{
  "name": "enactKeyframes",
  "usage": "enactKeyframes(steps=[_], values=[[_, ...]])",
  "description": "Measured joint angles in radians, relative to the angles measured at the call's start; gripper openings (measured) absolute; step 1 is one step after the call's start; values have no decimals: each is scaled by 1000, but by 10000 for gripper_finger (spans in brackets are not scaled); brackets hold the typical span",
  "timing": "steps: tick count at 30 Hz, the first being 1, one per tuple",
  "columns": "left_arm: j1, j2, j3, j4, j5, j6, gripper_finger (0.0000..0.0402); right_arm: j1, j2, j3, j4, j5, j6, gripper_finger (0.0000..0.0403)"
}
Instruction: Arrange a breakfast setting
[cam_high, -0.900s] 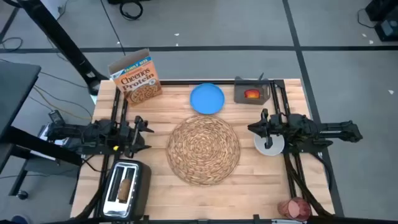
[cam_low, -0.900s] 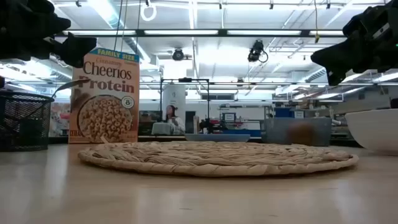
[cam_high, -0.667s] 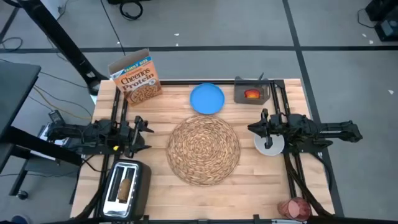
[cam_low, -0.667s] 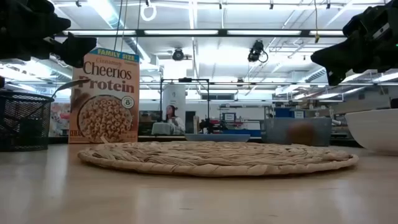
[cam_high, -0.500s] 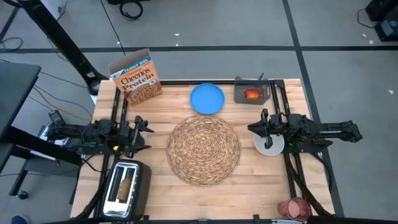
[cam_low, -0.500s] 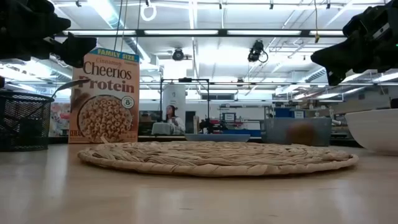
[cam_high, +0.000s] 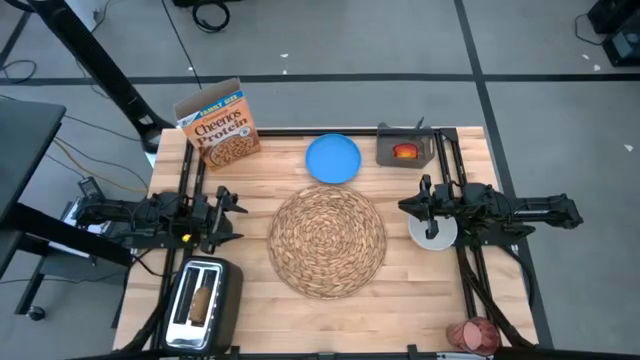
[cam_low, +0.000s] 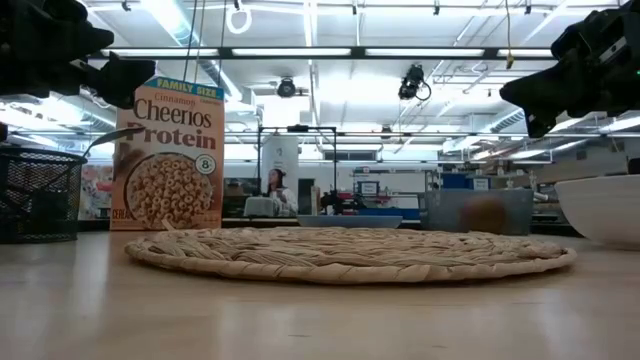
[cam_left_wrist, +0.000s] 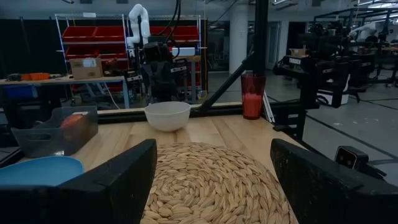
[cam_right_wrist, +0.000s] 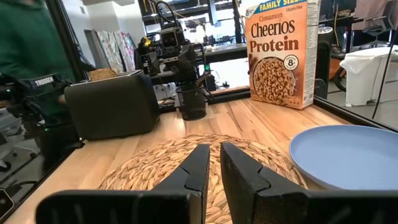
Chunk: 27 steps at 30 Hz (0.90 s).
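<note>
On the table (cam_high: 250, 300), the toast slice (cam_high: 203, 303) stands in a black toaster (cam_high: 200, 305) at the near left corner, and the pink drink glass (cam_high: 474, 334) is at the near right edge. The round woven straw placemat (cam_high: 327, 241) lies at the centre. The left gripper (cam_high: 228, 214) hovers just left of it, fingers wide apart and empty. The right gripper (cam_high: 412, 207), fingers almost closed and empty, hangs over the small white bowl (cam_high: 434, 229). Farther back sit the blue plate (cam_high: 332, 159), the red apple (cam_high: 405, 152) in a grey tray (cam_high: 388, 151), and the orange Cheerios box (cam_high: 217, 127).

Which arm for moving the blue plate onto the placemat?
Likely right: the blue plate lies slightly nearer the right gripper than the left gripper, though the left's fingers are open and the right's nearly closed. Placemat is bare.
</note>
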Motion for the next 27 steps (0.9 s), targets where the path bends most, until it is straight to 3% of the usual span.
enactKeyframes(steps=[19,21,24,27], values=[[0,0,0,0,0,-3,318,0,0,0,0,0,0,50],[-4,0,0,22,3,-119,318,0,0,0,0,0,0,50],[-6,-1,0,110,-4,-432,318,0,0,0,0,0,0,50],[-6,22,0,160,-161,-543,318,0,0,0,0,0,0,50]])
